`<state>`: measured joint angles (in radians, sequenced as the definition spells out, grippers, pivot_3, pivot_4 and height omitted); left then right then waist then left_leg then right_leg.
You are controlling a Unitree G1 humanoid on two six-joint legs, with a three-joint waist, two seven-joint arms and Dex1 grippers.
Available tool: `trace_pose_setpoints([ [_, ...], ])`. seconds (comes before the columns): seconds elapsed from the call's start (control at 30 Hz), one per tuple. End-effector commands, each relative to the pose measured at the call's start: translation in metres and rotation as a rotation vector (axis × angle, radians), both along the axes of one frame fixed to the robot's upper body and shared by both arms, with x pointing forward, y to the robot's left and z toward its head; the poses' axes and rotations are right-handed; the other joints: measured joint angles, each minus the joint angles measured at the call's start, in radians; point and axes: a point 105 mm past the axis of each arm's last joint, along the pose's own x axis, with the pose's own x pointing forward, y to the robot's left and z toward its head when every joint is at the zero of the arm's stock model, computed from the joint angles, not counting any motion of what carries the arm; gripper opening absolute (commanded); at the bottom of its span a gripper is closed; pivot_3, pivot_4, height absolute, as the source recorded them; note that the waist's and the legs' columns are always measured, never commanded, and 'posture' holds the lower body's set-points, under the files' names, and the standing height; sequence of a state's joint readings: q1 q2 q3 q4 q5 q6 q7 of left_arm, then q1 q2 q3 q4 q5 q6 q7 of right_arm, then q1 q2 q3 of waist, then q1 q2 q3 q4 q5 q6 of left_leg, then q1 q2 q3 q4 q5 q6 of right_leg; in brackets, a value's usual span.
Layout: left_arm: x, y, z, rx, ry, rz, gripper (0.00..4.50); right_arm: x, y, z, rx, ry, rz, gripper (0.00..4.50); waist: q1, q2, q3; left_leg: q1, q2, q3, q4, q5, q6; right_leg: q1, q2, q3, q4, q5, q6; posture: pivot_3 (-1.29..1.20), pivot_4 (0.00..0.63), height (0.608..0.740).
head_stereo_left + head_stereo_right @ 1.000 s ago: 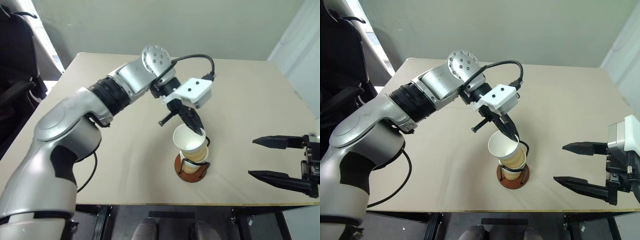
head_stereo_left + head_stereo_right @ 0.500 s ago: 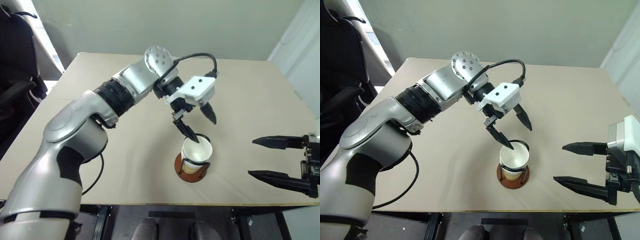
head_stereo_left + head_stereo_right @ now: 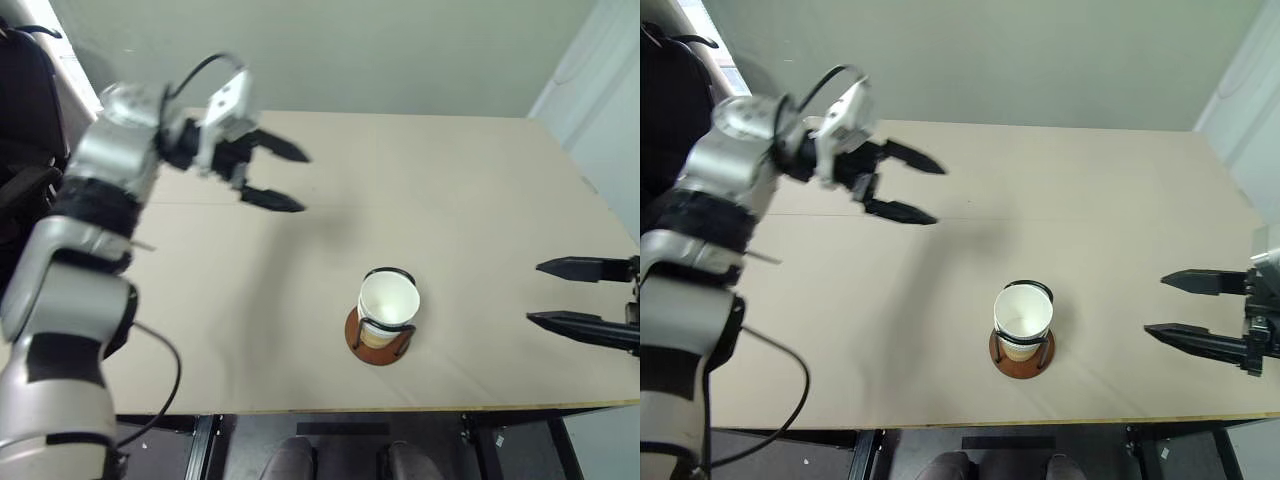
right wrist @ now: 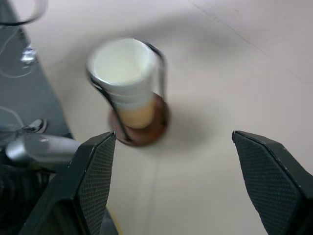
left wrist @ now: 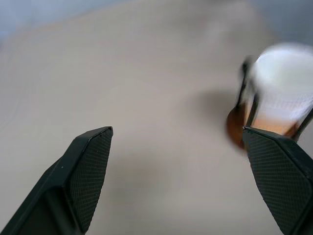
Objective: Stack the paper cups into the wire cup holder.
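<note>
The paper cups (image 3: pixel 387 310) stand nested in one stack inside the wire cup holder (image 3: pixel 379 343), near the table's front edge at the middle; the top cup's white inside faces up. The same stack (image 4: pixel 128 83) and holder (image 5: pixel 239 127) show in the wrist views. My left gripper (image 3: pixel 290 178) is open and empty, raised over the far left of the table, well away from the stack. My right gripper (image 3: pixel 550 294) is open and empty at the right edge, its fingers pointing toward the holder from a distance.
The beige table (image 3: pixel 450 190) ends close in front of the holder. A dark chair (image 3: pixel 25 120) stands off the table's left side. A pale wall runs behind the far edge.
My left gripper let go of the top cup, which dropped into the stack, then swung far to the left and up. My right gripper drew back to the right.
</note>
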<state>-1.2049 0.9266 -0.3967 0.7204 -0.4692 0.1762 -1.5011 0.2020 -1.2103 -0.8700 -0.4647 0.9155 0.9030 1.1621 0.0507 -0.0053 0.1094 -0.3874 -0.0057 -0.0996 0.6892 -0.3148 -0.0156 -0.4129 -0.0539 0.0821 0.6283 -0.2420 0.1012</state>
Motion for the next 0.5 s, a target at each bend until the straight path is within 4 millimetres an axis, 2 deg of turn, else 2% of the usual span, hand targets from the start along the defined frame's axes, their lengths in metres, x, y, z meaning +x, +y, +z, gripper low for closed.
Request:
trace_pose_setpoints([
  [0.03, -0.004, 0.038, 0.001, -0.063, -0.014, 0.193, 4.48, 0.008, -0.031, -0.002, 0.008, -0.016, -0.098, 3.86, 0.002, 0.0, 0.0, 0.0, 0.0, -0.001, 0.0, 0.0, 0.0, 0.0, 0.0, 0.0, 0.0, 0.0, 0.0, 0.0, 0.15, 0.74],
  [0.13, -0.013, 0.068, -0.015, -0.119, 0.032, 0.321, 4.48, 0.01, -0.046, -0.008, 0.031, -0.001, -0.137, 3.86, 0.006, 0.0, 0.0, 0.0, 0.0, -0.003, 0.002, 0.001, -0.001, 0.001, -0.001, 0.0, 0.001, 0.0, -0.001, 0.0, 0.15, 0.74],
  [0.2, -0.026, 0.084, -0.03, -0.127, 0.091, 0.353, 4.48, 0.011, -0.051, -0.013, 0.041, 0.025, -0.139, 3.86, 0.003, 0.0, 0.0, 0.001, 0.0, -0.003, 0.002, 0.001, -0.001, 0.002, -0.001, 0.0, 0.002, 0.0, -0.002, 0.0, 0.15, 0.74],
  [0.33, -0.056, 0.095, -0.04, -0.144, 0.206, 0.341, 4.48, 0.01, -0.053, -0.018, 0.048, 0.058, -0.099, 3.86, -0.001, 0.0, 0.0, 0.005, 0.0, -0.001, 0.0, 0.001, -0.001, 0.003, 0.001, 0.001, 0.004, -0.002, -0.006, 0.0, 0.15, 0.74],
  [0.5, -0.073, 0.105, -0.04, -0.139, 0.239, 0.357, 4.48, 0.009, -0.048, -0.022, 0.043, 0.092, -0.021, 3.86, -0.002, -0.001, 0.0, 0.005, -0.001, -0.001, 0.001, 0.001, -0.001, 0.001, 0.001, 0.002, 0.012, -0.007, -0.013, 0.0, 0.15, 0.74],
])
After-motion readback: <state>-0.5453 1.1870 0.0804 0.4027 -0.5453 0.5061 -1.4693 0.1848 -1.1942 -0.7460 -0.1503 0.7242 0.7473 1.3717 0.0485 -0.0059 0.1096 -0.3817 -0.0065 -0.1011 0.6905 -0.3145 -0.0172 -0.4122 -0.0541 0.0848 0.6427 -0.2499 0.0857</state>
